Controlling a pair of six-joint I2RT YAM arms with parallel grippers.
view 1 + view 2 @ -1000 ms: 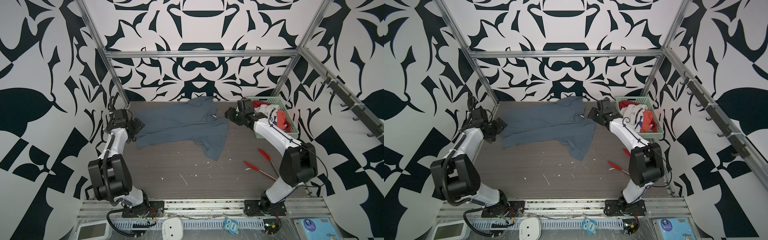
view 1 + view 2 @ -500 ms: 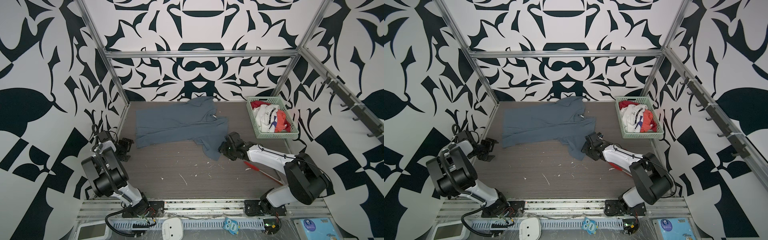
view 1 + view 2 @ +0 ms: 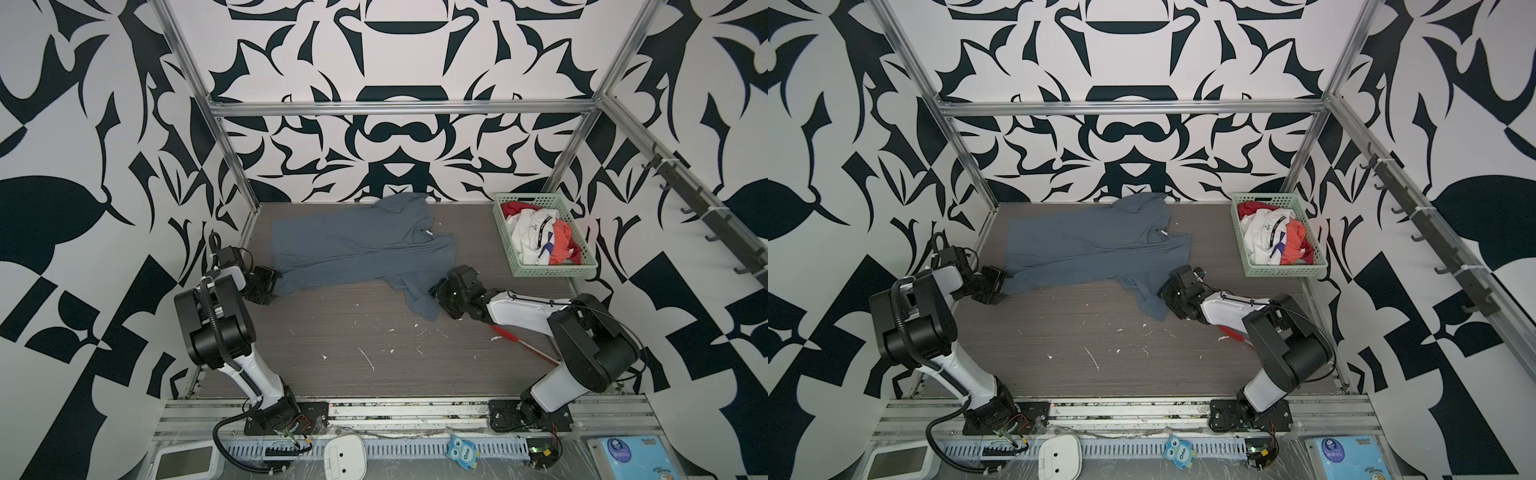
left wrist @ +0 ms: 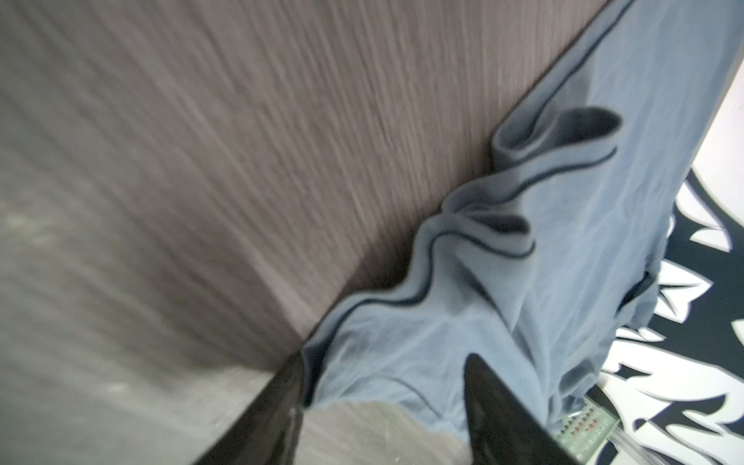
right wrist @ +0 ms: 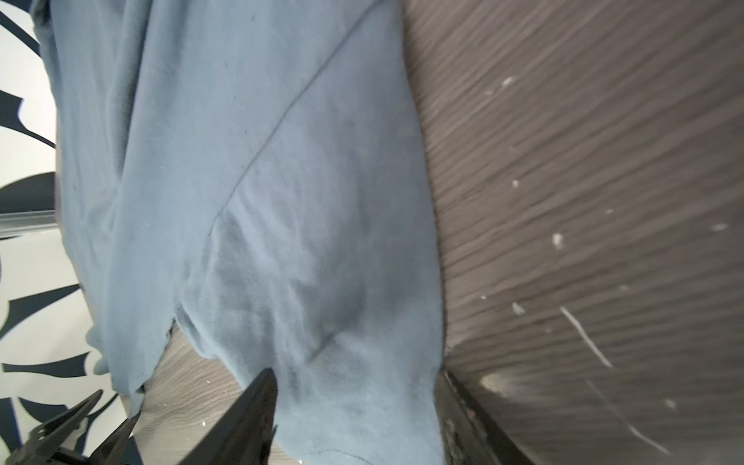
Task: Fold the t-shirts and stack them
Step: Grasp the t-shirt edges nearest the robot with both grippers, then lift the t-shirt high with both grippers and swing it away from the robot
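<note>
A slate blue-grey t-shirt lies spread across the far half of the table, one part trailing toward the front. My left gripper sits low at the shirt's near left corner. In the left wrist view its jaws stand apart with that corner of cloth between them. My right gripper is at the trailing part's right edge; its jaws are open astride the blue cloth. White and red-orange shirts lie bunched in the basket.
The pale green lattice basket stands at the back right. A red tool lies on the table under the right arm. White scraps dot the dark wood tabletop in front of the shirt.
Both arms came down toward the shirt's near edge. The left gripper reached the near left corner and its jaws narrowed. The right gripper settled at the trailing part.
</note>
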